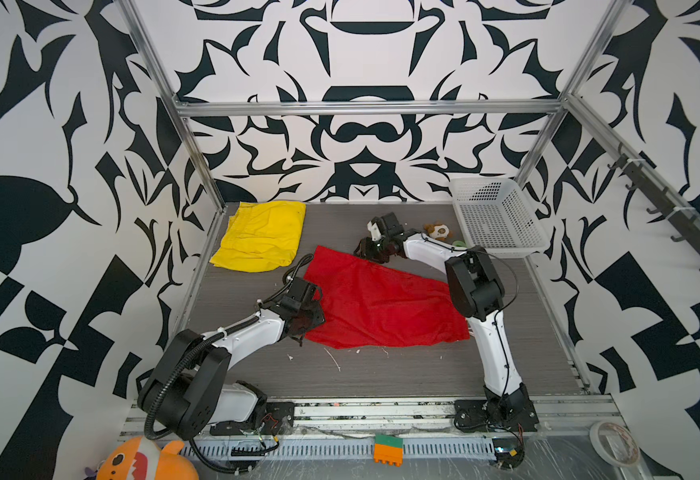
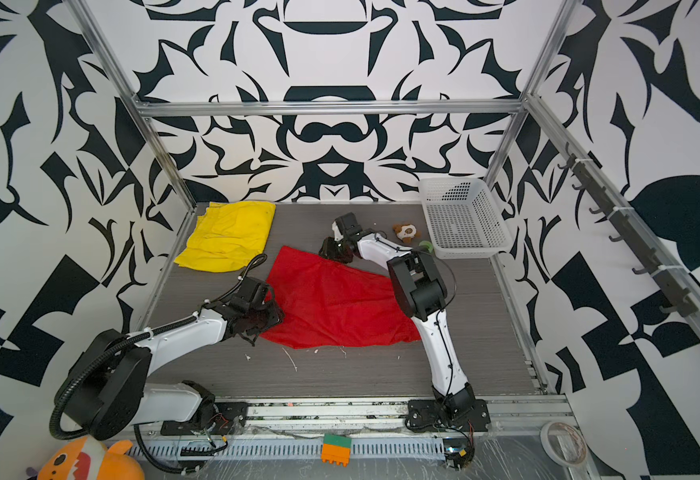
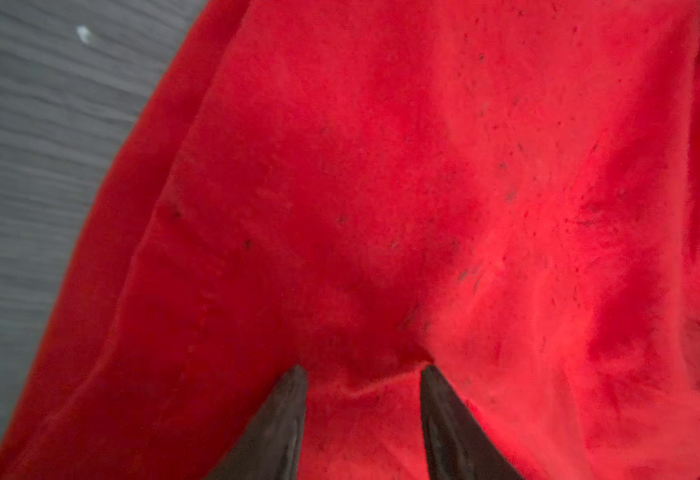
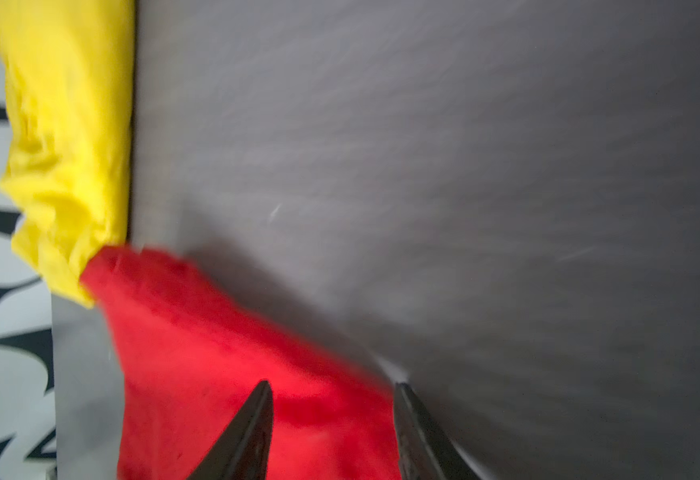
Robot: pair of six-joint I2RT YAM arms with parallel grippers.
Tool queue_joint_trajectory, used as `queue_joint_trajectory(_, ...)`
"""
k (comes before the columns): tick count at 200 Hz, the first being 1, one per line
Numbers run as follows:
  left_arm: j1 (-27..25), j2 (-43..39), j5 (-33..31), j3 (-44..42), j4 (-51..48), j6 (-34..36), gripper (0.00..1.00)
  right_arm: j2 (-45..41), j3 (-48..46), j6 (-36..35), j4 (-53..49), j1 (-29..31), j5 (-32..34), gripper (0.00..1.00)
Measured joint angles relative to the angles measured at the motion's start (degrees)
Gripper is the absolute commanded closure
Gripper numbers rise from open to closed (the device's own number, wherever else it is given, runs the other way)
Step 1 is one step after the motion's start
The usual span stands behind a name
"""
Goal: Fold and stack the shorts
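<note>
**Red pair folded in half between the claws, yellow pair looks folded**

Progress, judged: roughly halfway. Yellow shorts [image 1: 261, 237] lie as a rough rectangle with stacked layers showing at one edge, so I take them as folded. They sit well beyond the left claw [image 3: 363, 370], on the far side of it from the arm's base, and touch nothing. Red shorts [image 1: 381, 303] lie flat on the bench [image 1: 381, 374] as a lopsided four-sided sheet reaching from one claw to the other. They are already folded in half, one leg over the other, and nothing is stacked. Left to do: finish folding the red pair, then lay one pair on the other.

Claws: the left claw's fingers stand apart with a red hem between the tips; no pinch is visible. The right claw [image 4: 331, 384] is likewise apart, straddling the far edge of the red cloth, which rises off the bench there and throws a shadow. In the right wrist view the yellow pair sits ahead of that claw, past the red corner.

Materials: both pairs are thin, limp woven cloth. The red is matte with dark lint specks and soft creases; the yellow is crinkled along its gathered edge. The bench is grey with a fine wood-grain streak. Behind the right claw are a small brown-and-white plush toy [image 1: 437, 231] and a white mesh basket [image 1: 481, 181], rigid plastic, neither involved.
</note>
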Motion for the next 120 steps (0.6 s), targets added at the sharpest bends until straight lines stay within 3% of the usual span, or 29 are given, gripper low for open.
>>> queue_joint_trajectory(36, 0.0, -3.4, 0.0, 0.3, -4.7, 0.1, 0.48, -8.2, -6.6, -3.5, -2.1, -3.7, 0.3, 0.49)
queue_joint_trajectory(87, 0.0, -11.5, 1.6, 5.1, -7.9, 0.0, 0.48, -37.9, -36.2, -4.5, 0.9, -1.7, -1.5, 0.48)
queue_joint_trajectory(120, 0.0, -12.4, 2.4, 2.9, -6.5, -1.8, 0.48, -50.4, -54.3, -1.7, 3.9, -6.4, -2.5, 0.48)
